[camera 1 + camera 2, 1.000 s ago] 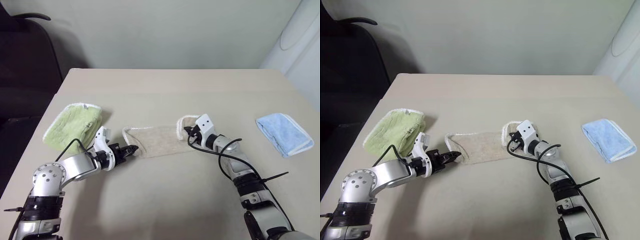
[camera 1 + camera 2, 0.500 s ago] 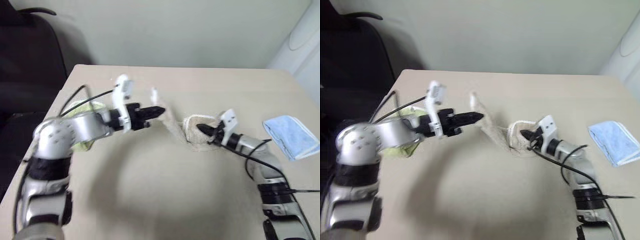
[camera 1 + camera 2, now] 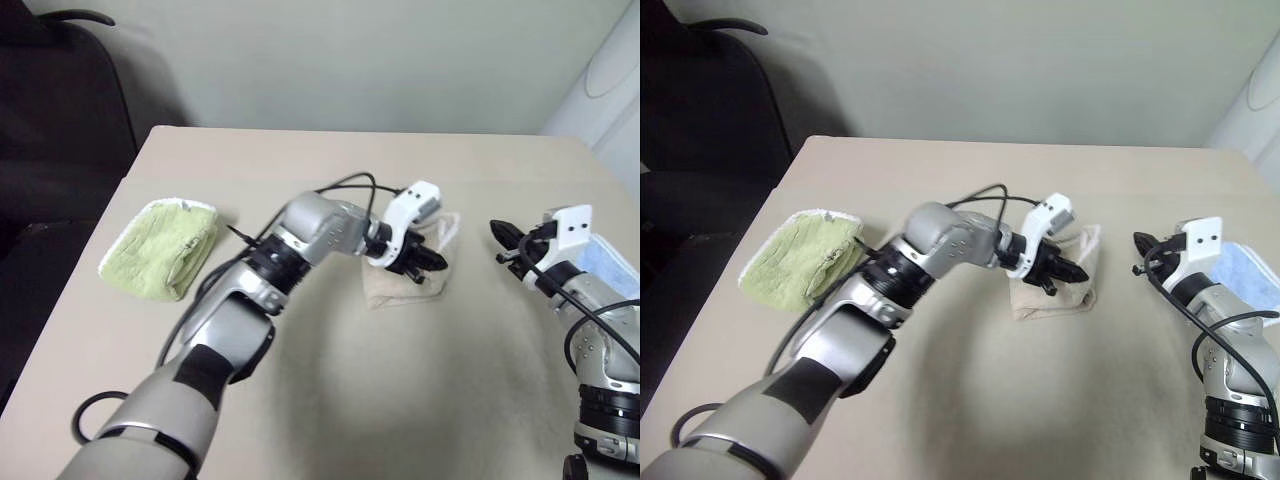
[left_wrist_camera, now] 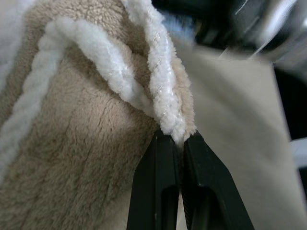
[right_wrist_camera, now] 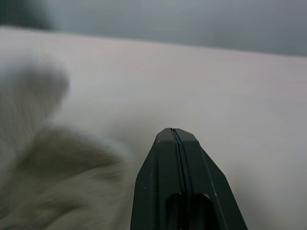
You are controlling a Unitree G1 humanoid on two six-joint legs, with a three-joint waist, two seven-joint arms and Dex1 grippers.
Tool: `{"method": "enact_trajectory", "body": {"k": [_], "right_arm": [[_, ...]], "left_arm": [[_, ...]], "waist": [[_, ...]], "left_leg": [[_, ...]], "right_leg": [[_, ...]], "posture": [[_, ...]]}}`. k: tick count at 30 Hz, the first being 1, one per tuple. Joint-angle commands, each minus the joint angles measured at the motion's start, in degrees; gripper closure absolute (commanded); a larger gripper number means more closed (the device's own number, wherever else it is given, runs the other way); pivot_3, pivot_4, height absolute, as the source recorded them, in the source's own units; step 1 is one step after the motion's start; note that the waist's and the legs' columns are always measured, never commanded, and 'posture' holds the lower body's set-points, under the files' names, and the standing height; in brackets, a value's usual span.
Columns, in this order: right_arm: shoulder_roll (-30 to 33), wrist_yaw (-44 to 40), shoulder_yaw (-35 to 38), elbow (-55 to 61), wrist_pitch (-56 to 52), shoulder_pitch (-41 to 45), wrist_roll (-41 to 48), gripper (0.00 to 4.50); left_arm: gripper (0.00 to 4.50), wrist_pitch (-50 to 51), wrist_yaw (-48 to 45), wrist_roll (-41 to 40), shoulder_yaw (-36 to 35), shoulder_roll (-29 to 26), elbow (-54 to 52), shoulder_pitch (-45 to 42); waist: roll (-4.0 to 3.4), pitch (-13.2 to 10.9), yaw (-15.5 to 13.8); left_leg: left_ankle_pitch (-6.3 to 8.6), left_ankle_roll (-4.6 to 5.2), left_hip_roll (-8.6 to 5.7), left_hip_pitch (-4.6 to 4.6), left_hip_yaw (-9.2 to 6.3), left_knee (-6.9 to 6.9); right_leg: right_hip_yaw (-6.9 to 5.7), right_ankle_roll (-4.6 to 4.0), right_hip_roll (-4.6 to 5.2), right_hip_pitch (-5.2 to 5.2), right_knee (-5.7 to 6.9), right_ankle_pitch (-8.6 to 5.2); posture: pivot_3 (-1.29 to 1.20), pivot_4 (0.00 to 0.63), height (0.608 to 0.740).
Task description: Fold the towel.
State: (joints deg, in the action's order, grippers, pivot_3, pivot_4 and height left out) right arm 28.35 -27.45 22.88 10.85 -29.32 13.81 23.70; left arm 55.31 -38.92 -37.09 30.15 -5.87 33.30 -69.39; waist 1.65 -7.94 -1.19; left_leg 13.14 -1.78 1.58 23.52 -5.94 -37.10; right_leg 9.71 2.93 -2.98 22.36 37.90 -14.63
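Observation:
The beige towel [image 3: 402, 289] lies bunched and doubled over near the middle of the table [image 3: 330, 390]. My left arm reaches across to it, and my left gripper [image 3: 430, 263] is in the air above the pile. In the left wrist view its fingers [image 4: 160, 163] are shut on the towel's white stitched edge [image 4: 165, 96]. My right gripper [image 3: 501, 233] hovers to the right of the towel, apart from it, shut with nothing in it. The right wrist view has the shut fingertips [image 5: 165, 143] over bare table, with the towel [image 5: 53, 187] blurred at one side.
A light green towel [image 3: 160, 246] lies folded at the table's left. A light blue towel [image 3: 608, 258] lies at the right edge, behind my right hand. A dark chair [image 3: 60, 100] stands beyond the left corner. A wall runs behind the table.
My left gripper swept from the left across to the right, carrying the towel's edge over the rest. My right gripper lifted off the towel and drew off to the right and up.

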Motion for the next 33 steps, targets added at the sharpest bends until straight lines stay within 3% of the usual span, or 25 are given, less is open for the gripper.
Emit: {"method": "enact_trajectory", "body": {"k": [1, 8, 12, 16, 21, 22, 23, 27, 33], "right_arm": [[-0.16, 1.97, 1.95, 4.6, 0.33, -1.71, 1.48, 4.5], [1.01, 1.67, -0.58, 4.6, -0.44, -0.97, 1.27, 4.5], [2.82, -0.77, -3.76, 4.79, -1.09, 0.34, 1.37, 4.5], [3.99, -4.68, -10.03, 8.63, -3.53, 1.51, 2.82, 4.5], [4.35, -4.78, -10.56, 9.11, -4.08, 1.62, 3.05, 4.5], [4.35, -4.78, -10.56, 9.13, -4.13, 1.63, 3.05, 4.5], [4.34, -4.78, -10.55, 9.14, -4.18, 1.65, 3.04, 4.5], [-0.34, -3.71, -22.69, -2.95, -2.22, 6.45, -5.17, 4.5], [-2.74, -3.21, -27.35, -13.74, 1.08, 6.93, -10.89, 4.5]], "left_arm": [[3.83, -4.27, -3.61, 4.95, -2.96, 3.13, 6.63, -2.42], [1.39, -2.86, -4.34, 3.95, -17.51, 4.29, 9.33, -2.83], [1.39, -4.44, -0.71, 6.13, -22.99, 2.29, 6.48, -1.4], [2.4, -13.0, -0.11, 11.86, -22.33, -3.02, -5.0, 5.59], [4.28, -13.56, -0.33, 13.58, -22.86, -2.89, -7.81, 7.43], [4.47, -13.52, -0.38, 13.78, -22.97, -2.81, -7.95, 7.52], [4.47, -13.47, -0.43, 13.98, -23.09, -2.72, -8.06, 7.58], [4.47, -19.34, -2.7, 25.19, -8.07, -2.99, -8.34, 17.11], [4.47, -27.14, -3.59, 34.39, -1.63, -2.4, -1.1, 18.72]], "waist": [[-0.05, -0.04, 0.13], [-0.1, -0.07, 0.21], [-0.12, -0.06, 0.21], [-0.22, -0.01, 0.42], [-0.23, -0.02, -0.53], [-0.23, -0.02, -0.65], [-0.23, -0.02, -0.7], [-0.31, 0.12, 0.2], [-0.68, 0.24, -0.1]], "left_leg": [[-0.01, 0.01, 0.0, 0.03, 0.04, 0.0], [-0.1, 0.13, -0.18, 0.06, 0.07, -0.06], [-0.18, 0.28, -0.46, 0.07, 0.1, -0.09], [-0.22, 0.31, -0.6, 0.07, 0.11, -0.2], [-0.32, 0.13, -0.72, 0.4, -0.15, -0.53], [-0.28, 0.21, -0.73, 0.52, -0.17, -0.72], [-0.23, 0.28, -0.76, 0.55, -0.18, -0.85], [0.21, 1.03, -0.94, 0.3, -0.09, -1.06], [0.02, 1.2, -1.14, 0.47, -0.28, -1.12]], "right_leg": [[0.01, 0.04, 0.0, 0.03, 0.01, 0.01], [0.01, 0.42, 0.06, 0.02, 0.03, 0.05], [0.01, 0.57, 0.23, 0.0, 0.02, 0.14], [0.03, 0.55, 0.3, 0.0, 0.02, 0.2], [-0.02, 0.42, 0.34, 0.1, 0.02, 0.29], [0.0, 0.45, 0.43, 0.12, 0.02, 0.31], [-0.01, 0.46, 0.5, 0.08, 0.02, 0.31], [-0.08, 0.55, 0.85, -0.22, -0.06, 0.34], [-0.16, 0.62, 1.18, 0.05, 0.05, 0.42]], "posture": [[0.0, 0.15, 0.735], [0.0, 0.15, 0.735], [0.0, 0.15, 0.735], [0.0, 0.15, 0.735], [0.0, 0.15, 0.735], [0.0, 0.15, 0.735], [0.0, 0.15, 0.735], [0.0, 0.15, 0.735], [0.0, 0.15, 0.735]]}}
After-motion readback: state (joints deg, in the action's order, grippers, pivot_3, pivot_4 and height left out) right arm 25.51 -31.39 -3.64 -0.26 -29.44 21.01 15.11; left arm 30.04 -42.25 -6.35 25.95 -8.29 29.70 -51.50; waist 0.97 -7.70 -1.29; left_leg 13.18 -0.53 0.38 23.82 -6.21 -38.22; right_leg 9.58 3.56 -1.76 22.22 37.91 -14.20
